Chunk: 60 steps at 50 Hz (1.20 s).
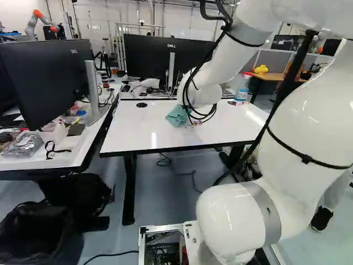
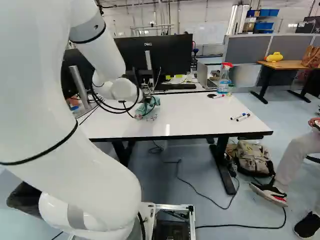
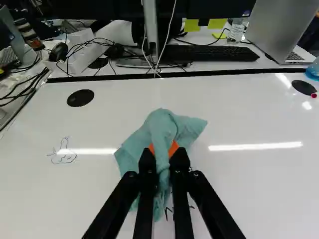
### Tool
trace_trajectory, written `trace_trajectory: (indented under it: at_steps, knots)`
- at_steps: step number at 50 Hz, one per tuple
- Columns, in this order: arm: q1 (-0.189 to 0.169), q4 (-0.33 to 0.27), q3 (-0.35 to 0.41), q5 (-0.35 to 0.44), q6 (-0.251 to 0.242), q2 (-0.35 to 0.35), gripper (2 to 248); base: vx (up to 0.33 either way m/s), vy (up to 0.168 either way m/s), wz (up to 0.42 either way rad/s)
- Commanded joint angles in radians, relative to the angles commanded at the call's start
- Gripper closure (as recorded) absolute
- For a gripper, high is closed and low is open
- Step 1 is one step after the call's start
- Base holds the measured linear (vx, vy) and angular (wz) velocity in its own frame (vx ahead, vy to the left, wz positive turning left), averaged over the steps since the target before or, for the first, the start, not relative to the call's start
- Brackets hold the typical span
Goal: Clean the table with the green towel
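In the right base view, my gripper [image 2: 144, 104] reaches down to the white table [image 2: 200, 114], partly hidden by cables and the arm. The wrist view shows the gripper [image 3: 162, 154] shut on the green towel [image 3: 167, 127], whose bunched middle is pinched between the orange pads. Its loose folds spread around the fingers and lie on the tabletop. A small line drawing [image 3: 64, 154] is on the table to one side of the towel. Dark pen strokes [image 3: 179, 211] show right beside the towel, partly covered by the gripper.
A spray bottle [image 2: 224, 79] stands at the table's far edge, with a marker [image 2: 218, 96] near it. Two more markers [image 2: 241, 116] lie near the right edge. Monitors [image 2: 155, 57] and a keyboard [image 3: 212, 53] are on the desk behind. Another robot [image 1: 41, 23] stands far back.
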Motion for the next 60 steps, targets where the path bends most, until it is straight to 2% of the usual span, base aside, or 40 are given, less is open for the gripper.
trace_trajectory:
  at_steps: [31,60]
  knots:
    - [0.029,0.000,0.109,-0.005,0.000,0.114,212,0.000,0.000,0.000]
    - [0.031,0.000,0.114,-0.092,0.000,0.119,212,0.000,0.000,0.000]
